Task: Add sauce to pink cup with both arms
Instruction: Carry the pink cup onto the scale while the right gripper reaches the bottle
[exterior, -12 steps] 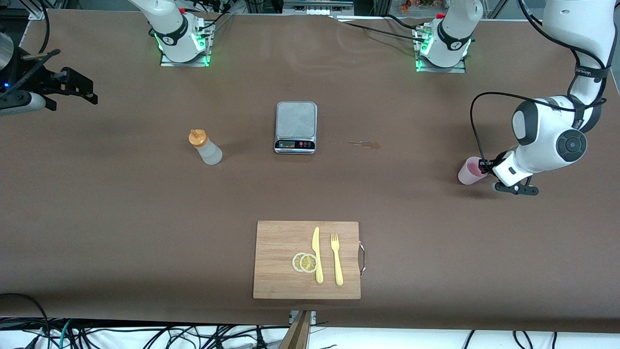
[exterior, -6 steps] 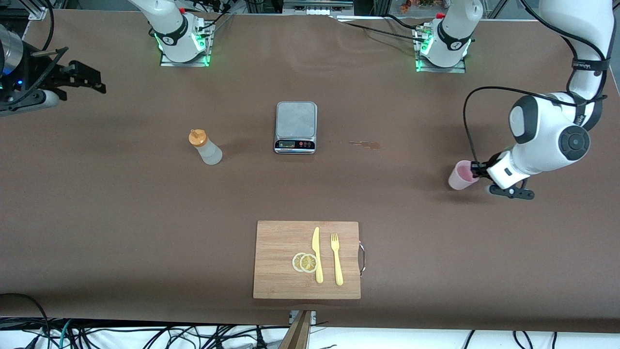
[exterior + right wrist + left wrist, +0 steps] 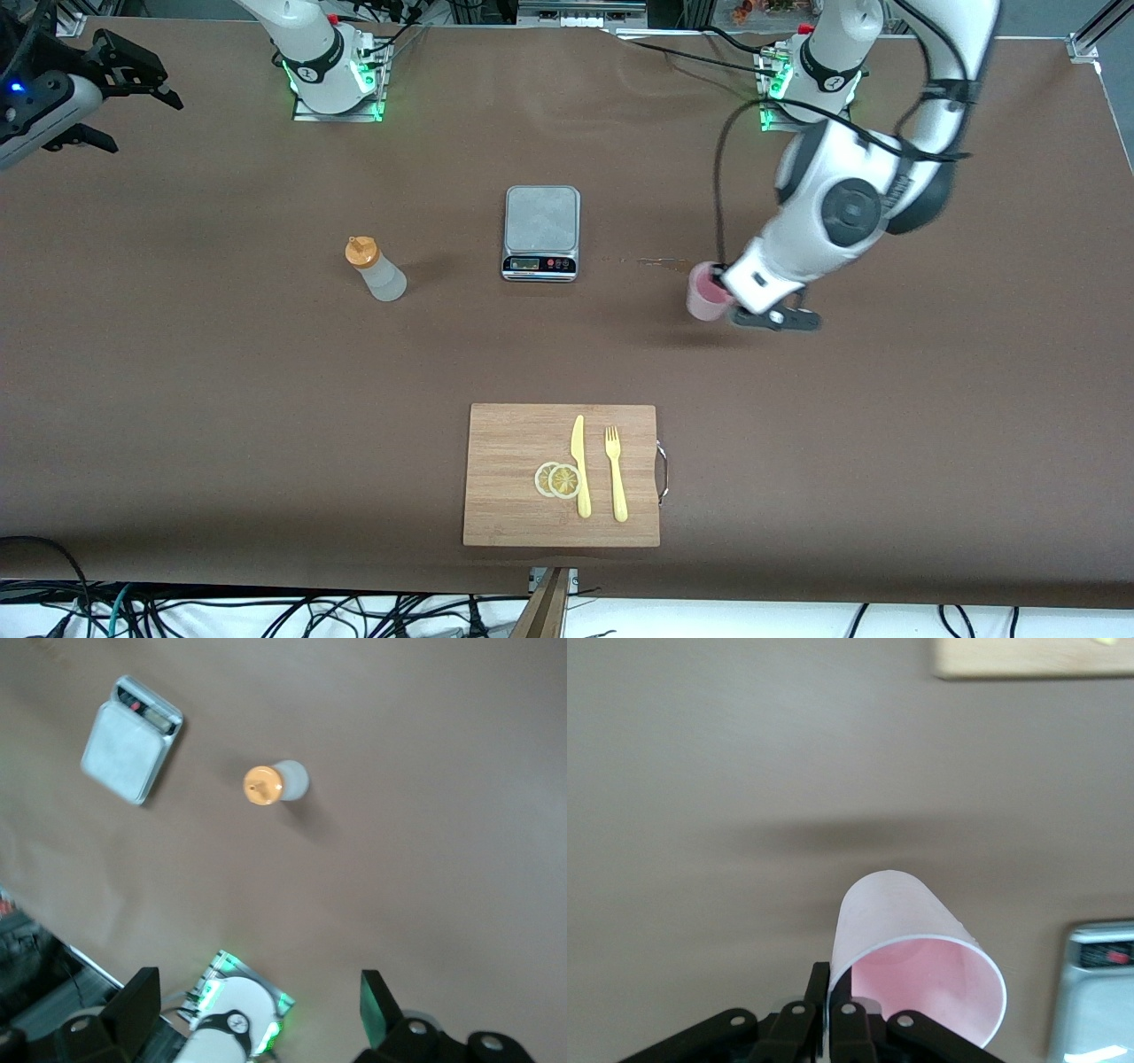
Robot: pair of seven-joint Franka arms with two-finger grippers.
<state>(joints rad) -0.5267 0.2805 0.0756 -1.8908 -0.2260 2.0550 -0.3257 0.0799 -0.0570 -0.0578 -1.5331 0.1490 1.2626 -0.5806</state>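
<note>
The pink cup hangs tilted in my left gripper, low over the table beside the scale, toward the left arm's end. In the left wrist view the gripper is shut on the wall of the cup at its rim, one finger inside and one outside. The cup looks empty. The sauce bottle stands upright beside the scale, toward the right arm's end. My right gripper is open and empty, high over the right arm's end of the table. Its wrist view shows the bottle from above, well below the gripper.
A digital scale sits mid-table, with a small brown stain next to it. A wooden cutting board near the front camera holds lemon slices, a yellow knife and a fork. The arm bases stand along the robots' edge.
My left arm has carried the pink cup from the left arm's end of the table toward the scale. My right gripper has moved toward the robots' edge of the table.
</note>
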